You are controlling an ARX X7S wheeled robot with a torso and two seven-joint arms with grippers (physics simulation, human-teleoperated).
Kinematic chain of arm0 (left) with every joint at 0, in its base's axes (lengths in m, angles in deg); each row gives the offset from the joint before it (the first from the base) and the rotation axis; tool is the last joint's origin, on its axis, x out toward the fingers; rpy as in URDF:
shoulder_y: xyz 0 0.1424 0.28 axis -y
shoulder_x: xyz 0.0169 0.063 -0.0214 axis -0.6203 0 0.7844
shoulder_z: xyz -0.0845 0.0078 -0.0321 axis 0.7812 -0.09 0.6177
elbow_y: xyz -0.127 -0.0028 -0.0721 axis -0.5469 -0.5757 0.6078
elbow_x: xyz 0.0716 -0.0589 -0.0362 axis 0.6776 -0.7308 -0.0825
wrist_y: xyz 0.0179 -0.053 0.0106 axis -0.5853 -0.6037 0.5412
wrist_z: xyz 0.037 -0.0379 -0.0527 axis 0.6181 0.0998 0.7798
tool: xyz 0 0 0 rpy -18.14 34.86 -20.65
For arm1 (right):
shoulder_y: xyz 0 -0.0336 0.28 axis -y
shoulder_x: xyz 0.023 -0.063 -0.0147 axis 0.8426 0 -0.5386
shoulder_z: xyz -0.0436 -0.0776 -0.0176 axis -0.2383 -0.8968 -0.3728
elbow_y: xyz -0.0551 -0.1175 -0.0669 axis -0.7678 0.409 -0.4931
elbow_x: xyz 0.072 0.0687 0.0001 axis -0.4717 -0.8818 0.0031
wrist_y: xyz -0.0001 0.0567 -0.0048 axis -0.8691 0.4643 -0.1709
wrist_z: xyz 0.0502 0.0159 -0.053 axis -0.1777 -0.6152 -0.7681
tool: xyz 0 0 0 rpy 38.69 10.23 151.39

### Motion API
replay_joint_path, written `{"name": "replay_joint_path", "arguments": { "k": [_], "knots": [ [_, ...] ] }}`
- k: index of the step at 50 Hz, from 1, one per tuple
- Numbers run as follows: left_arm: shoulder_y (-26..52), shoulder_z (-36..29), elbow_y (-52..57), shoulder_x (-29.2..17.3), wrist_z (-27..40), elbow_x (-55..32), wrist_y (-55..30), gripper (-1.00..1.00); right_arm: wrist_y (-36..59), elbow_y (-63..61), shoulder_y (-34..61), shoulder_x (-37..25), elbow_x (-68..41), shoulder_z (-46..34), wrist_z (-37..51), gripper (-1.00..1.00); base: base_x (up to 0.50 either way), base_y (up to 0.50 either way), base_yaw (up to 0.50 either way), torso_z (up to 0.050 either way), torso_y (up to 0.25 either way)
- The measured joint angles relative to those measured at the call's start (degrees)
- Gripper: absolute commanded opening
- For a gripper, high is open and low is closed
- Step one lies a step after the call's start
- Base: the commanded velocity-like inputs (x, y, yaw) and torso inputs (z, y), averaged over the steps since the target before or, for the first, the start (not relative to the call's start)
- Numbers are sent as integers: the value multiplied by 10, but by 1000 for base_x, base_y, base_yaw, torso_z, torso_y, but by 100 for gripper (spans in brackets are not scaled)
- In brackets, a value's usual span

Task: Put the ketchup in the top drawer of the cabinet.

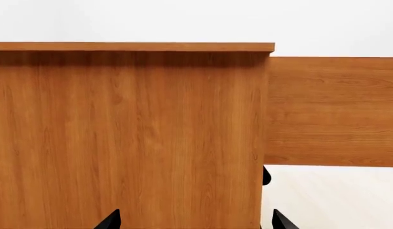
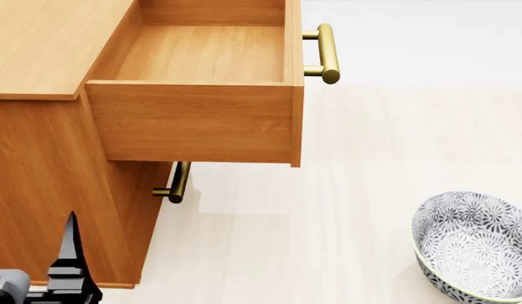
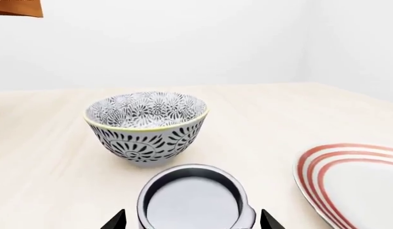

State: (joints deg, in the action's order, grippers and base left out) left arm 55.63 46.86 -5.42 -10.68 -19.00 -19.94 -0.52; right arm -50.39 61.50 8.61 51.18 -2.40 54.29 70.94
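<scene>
Ketchup (image 3: 192,200) sits on desk (image 3: 50,157) between right hand (image 3: 187,222) fingers, grip unconfirmed; top drawer (image 2: 202,54) open, ready. Left hand (image 1: 193,223) released beside cabinet (image 1: 126,138).

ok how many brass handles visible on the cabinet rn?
2. One on the front of the open top drawer, upper handle. The other, lower handle, sits beneath that drawer on the cabinet front. More could be hidden lower down.

Your ketchup (image 3: 193,200) is cut off by the right wrist frame edge; only its silver lid shows. The right pincer (image 3: 191,222) shows just two fingertips, so its grip perhaps cannot be judged. The plate (image 3: 356,186) is half cropped.
</scene>
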Motion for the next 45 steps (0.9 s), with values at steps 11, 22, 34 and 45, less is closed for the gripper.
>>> {"name": "replay_joint_path", "arguments": {
  "k": [11, 22, 34, 45],
  "knots": [
    [0, -1, -2, -2, 2, -3, 1, 100, 1, 0, 4, -2, -11, -2, 3, -100, 0, 0, 0, 0, 0],
    [0, -2, -2, -4, 6, -4, 3, 100, -3, 3, 6, -1, -17, -3, 4, -100, 0, 0, 0, 0, 0],
    [-1, -3, -2, -6, 9, -7, 3, 100, 70, -81, 4, -15, -35, 5, 56, -100, 0, 0, 0, 0, 0],
    [-4, -3, 0, -10, 10, -12, 4, 100, 202, -224, 20, -61, -86, 28, 148, -100, 0, 0, 0, 0, 0]
  ]
}}
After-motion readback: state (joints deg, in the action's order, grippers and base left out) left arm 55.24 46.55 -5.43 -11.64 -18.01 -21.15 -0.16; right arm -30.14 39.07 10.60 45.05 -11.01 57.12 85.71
